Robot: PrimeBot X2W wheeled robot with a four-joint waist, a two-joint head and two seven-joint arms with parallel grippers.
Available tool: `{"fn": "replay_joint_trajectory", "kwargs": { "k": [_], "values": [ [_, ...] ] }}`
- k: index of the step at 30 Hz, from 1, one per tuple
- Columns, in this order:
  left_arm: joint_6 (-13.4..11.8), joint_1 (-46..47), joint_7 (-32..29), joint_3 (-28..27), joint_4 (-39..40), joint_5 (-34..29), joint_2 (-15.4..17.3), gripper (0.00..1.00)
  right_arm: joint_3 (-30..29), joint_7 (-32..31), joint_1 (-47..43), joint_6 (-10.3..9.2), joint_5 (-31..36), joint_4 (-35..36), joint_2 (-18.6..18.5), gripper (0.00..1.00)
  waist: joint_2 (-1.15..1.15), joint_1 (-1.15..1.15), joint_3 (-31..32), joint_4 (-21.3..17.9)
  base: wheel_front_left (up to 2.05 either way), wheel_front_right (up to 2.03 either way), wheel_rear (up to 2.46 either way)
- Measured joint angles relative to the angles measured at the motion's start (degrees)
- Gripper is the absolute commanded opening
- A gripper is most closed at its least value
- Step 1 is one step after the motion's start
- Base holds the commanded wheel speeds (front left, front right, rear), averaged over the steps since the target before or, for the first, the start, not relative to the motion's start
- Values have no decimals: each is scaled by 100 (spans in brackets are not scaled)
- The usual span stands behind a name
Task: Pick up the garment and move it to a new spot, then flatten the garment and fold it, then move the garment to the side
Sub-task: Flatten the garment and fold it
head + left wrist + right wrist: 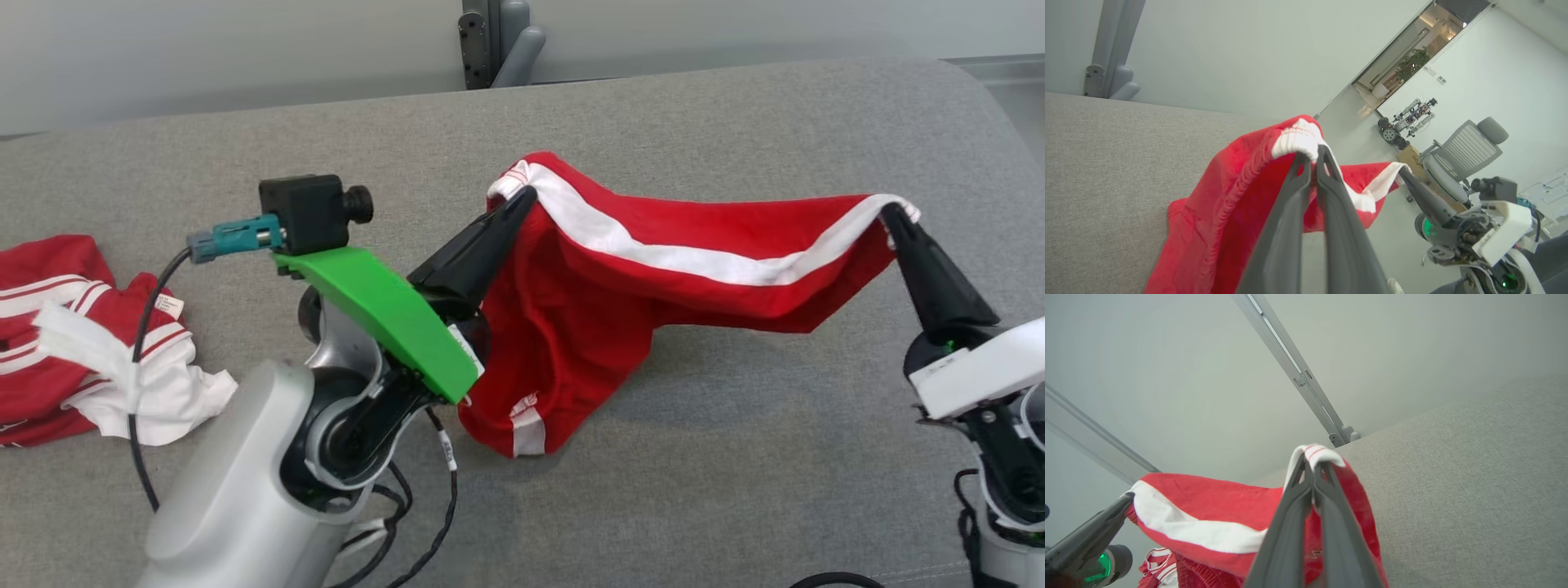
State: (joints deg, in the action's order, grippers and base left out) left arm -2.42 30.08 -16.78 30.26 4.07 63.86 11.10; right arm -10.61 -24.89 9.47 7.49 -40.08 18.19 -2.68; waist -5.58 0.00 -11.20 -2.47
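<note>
The garment [620, 278] is red with a white band. It hangs stretched between both grippers above the grey cushion [735, 457], its lower part sagging down onto the fabric surface. My left gripper [525, 196] is shut on the garment's left white-edged corner [1298, 141]. At the right, my right gripper [890, 211] is shut on the opposite corner [1316, 453]. In the left wrist view my left gripper [1314, 154] pinches the white hem, and the right gripper [1401, 170] shows beyond it. The right wrist view has my right gripper [1312, 461] closed on the hem.
A second red and white garment [90, 335] lies crumpled at the cushion's left edge. Dark cables [424, 506] hang by my left arm. Behind the cushion is a pale wall with a grey bracket [498, 41]. An office chair [1461, 159] stands off to the side.
</note>
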Motion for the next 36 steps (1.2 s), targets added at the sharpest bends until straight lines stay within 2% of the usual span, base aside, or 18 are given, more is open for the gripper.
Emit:
{"fn": "replay_joint_trajectory", "kwargs": {
  "k": [3,7,13,20,23,25,26,29,32,34,36],
  "values": [
    [-111,-15,-254,-110,501,91,247,0,-356,-522,232,0,-124,283,-25,0,0,0,-77,38,0,0,0],
    [-196,405,-669,-415,704,259,590,0,-806,-1146,1113,0,-132,197,-87,0,0,0,-287,77,0,0,0],
    [-144,1386,-1328,-782,614,635,934,0,-1072,-1713,2814,1,398,-413,-197,0,0,0,-764,148,0,0,0],
    [-102,2362,-1651,-900,20,617,1134,0,-1129,-1742,4393,0,1093,-1486,-164,0,0,1,-1327,238,0,0,0],
    [5,3062,-1486,-802,-713,134,1126,0,-984,-1352,5298,0,1544,-2221,-55,0,1,1,-1629,284,0,0,0],
    [164,3568,-1084,-760,-1305,-359,1096,0,-962,-849,5974,5,1786,-2818,15,0,1,2,-1831,300,0,0,0],
    [323,3841,-858,-727,-1551,-542,1066,0,-899,-554,6308,5,1856,-3095,13,0,1,2,-1929,303,0,0,0],
    [520,4540,114,-844,-2427,-951,776,0,-655,614,7262,5,1514,-4083,11,0,1,2,-2209,294,0,0,0],
    [854,5163,1228,-748,-2914,-1521,717,0,-205,1800,7964,4,1113,-4778,8,0,1,2,-2487,255,0,0,0],
    [947,5398,1858,-650,-3181,-1675,657,0,159,2359,8150,1,713,-4992,1,0,1,1,-2662,222,0,0,0],
    [971,5403,2366,-366,-3243,-1713,644,0,697,2651,8027,1,378,-4937,-15,0,1,1,-2826,188,0,0,0]
  ]
}}
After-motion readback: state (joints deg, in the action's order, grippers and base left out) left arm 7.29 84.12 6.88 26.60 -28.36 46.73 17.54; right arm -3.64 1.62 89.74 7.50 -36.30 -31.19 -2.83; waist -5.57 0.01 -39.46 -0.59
